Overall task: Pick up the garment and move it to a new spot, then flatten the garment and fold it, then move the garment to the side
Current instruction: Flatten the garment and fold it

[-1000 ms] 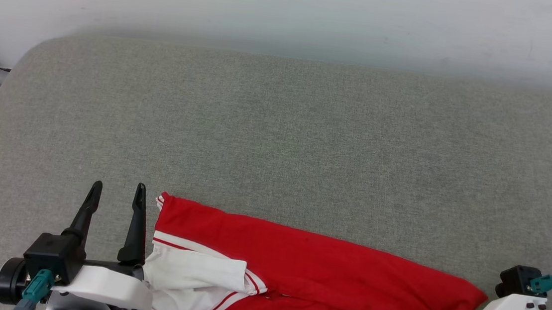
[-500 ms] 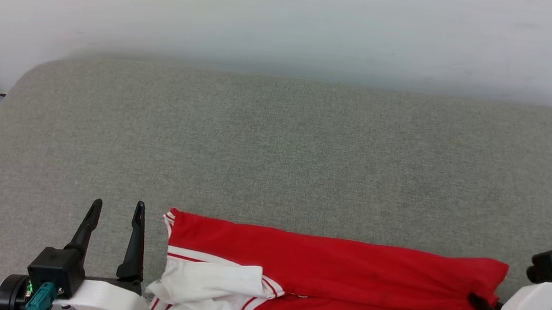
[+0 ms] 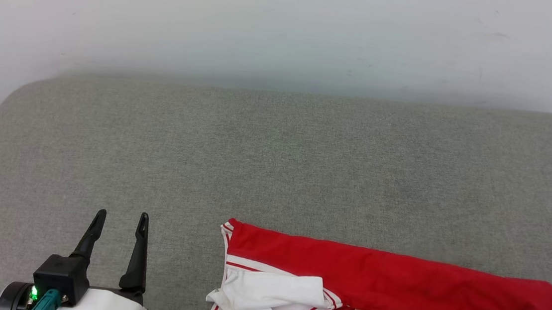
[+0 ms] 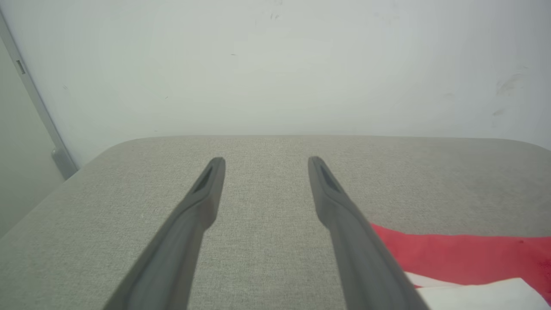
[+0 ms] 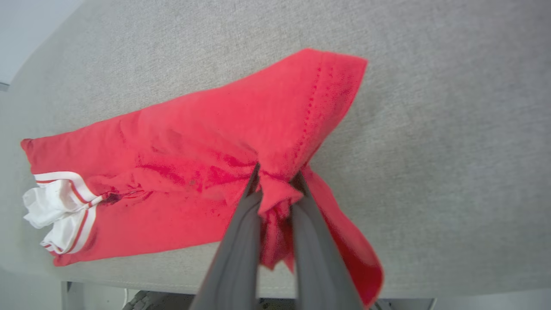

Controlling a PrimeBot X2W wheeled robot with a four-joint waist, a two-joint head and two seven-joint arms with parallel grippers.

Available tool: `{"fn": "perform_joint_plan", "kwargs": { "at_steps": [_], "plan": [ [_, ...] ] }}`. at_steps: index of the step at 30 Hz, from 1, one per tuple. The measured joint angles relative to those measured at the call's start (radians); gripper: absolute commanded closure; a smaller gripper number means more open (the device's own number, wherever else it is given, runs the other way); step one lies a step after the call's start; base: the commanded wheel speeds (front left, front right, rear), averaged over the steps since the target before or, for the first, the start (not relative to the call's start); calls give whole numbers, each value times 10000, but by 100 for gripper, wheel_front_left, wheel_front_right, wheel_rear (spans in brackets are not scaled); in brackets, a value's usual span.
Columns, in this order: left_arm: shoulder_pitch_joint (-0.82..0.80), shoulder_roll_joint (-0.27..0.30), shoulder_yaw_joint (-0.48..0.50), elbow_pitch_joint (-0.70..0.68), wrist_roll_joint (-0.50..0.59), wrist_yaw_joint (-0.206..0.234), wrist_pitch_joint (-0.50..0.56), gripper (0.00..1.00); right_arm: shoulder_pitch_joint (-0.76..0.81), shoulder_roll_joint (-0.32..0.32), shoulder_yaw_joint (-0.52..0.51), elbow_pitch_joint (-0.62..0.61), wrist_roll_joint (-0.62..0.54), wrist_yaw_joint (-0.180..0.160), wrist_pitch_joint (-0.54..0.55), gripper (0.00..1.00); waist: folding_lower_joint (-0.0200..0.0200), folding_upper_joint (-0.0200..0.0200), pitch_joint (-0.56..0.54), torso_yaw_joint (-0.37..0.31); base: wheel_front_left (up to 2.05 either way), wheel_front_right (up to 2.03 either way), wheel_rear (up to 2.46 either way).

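Garment (image 3: 393,295) lower part cut off by head view's bottom edge.

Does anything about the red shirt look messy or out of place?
Yes: the garment lies rumpled, its white sleeve bunched at one end, and the right gripper has a crumpled corner pinched between its fingers.
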Motion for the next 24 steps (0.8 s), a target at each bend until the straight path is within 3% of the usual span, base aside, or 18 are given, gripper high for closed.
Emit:
{"fn": "perform_joint_plan", "kwargs": {
  "at_steps": [6,12,16,24],
  "plan": [
    [-9,65,-73,-15,17,-25,75,0,-287,1532,-420,-295,2809,0,1578,100,0,0,9,59,0,0,0],
    [-76,73,-268,23,25,-115,136,0,-367,1866,-297,-374,5321,-2,2568,100,0,0,-34,321,0,0,0],
    [-221,69,-355,54,29,-157,169,0,-348,1875,746,52,6939,-2,2397,100,0,0,-74,550,0,0,0],
    [-497,-31,-512,144,31,-313,161,0,-531,1891,3335,527,8387,-2,1091,100,0,0,144,1038,0,0,0]
  ]
}}
